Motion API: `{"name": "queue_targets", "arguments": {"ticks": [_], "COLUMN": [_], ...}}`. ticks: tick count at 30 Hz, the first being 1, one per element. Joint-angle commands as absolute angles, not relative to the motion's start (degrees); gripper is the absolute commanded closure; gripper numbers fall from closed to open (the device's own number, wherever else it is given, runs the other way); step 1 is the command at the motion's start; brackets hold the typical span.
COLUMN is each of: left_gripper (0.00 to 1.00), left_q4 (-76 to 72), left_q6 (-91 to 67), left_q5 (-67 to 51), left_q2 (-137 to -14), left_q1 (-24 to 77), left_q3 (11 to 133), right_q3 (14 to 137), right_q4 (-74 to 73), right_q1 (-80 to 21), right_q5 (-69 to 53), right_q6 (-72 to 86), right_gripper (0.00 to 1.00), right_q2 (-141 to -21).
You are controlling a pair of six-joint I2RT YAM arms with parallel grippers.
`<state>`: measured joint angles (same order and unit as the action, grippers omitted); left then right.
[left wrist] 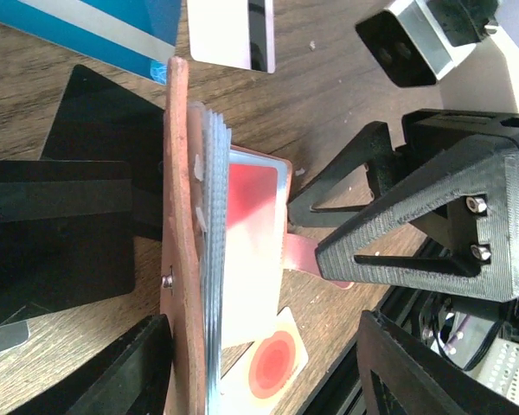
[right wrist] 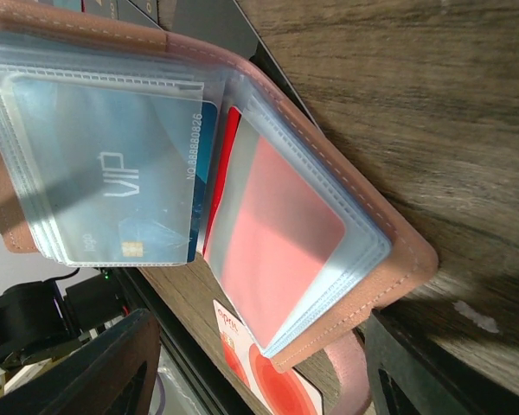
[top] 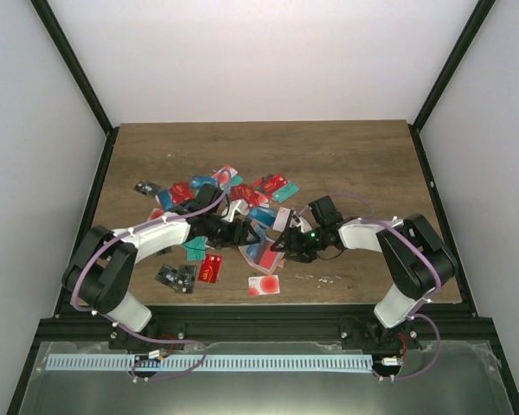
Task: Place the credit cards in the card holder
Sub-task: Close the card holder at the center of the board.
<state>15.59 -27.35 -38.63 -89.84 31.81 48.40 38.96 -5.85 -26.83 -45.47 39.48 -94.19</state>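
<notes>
The tan card holder [top: 264, 252] lies open between my two grippers. In the right wrist view the card holder [right wrist: 398, 242] shows clear sleeves holding a blue VIP card [right wrist: 112, 181] and a red card [right wrist: 277, 242]. In the left wrist view the holder's cover [left wrist: 177, 259] stands edge-on beside my left finger. My left gripper [left wrist: 264, 372] is open around it. My right gripper [right wrist: 259, 385] is open at the holder's corner, with its pink strap [right wrist: 355, 372] by one finger. Loose credit cards [top: 233, 188] lie scattered behind.
A white card with a red dot [top: 264, 284] lies near the front edge. It also shows under the holder in the left wrist view [left wrist: 272, 367]. A red card [top: 210, 267], a black card [top: 177, 277] and a teal card [top: 194, 249] lie front left.
</notes>
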Motion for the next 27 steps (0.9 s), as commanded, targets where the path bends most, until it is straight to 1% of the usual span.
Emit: {"name": "queue_targets", "arguments": {"ticks": [1, 2, 3, 7, 20, 27], "left_gripper": [0.41, 0.42, 0.48, 0.49, 0.50, 0.49], "left_q4": [16.7, 17.2, 18.8, 20.0, 21.8, 23.2], "left_q6": [-26.5, -26.5, -26.2, -26.0, -28.8, -31.4], "left_q5": [-36.1, -35.3, -33.1, -31.9, -29.4, -27.8], "left_q2": [-89.9, -90.0, -91.0, -92.0, -91.4, -89.3], "left_q1": [32.0, 32.0, 32.1, 32.0, 32.1, 32.1], "left_q3": [49.8, 49.8, 50.5, 50.7, 48.3, 47.9], "right_q3": [40.2, 40.4, 40.9, 43.0, 54.3, 57.1], "right_q4": [-8.9, -9.0, -9.2, -9.9, -13.8, -16.1], "right_q1": [-27.1, -27.1, -27.1, -27.1, -27.1, -27.1], "right_q5": [-42.5, -42.5, -42.5, -42.6, -42.0, -42.0], "right_q6": [38.0, 38.0, 38.0, 37.5, 35.5, 34.0], "right_gripper": [0.33, 0.33, 0.33, 0.33, 0.33, 0.33], "right_q2": [-95.4, -95.4, -95.6, -97.4, -105.2, -105.9]}}
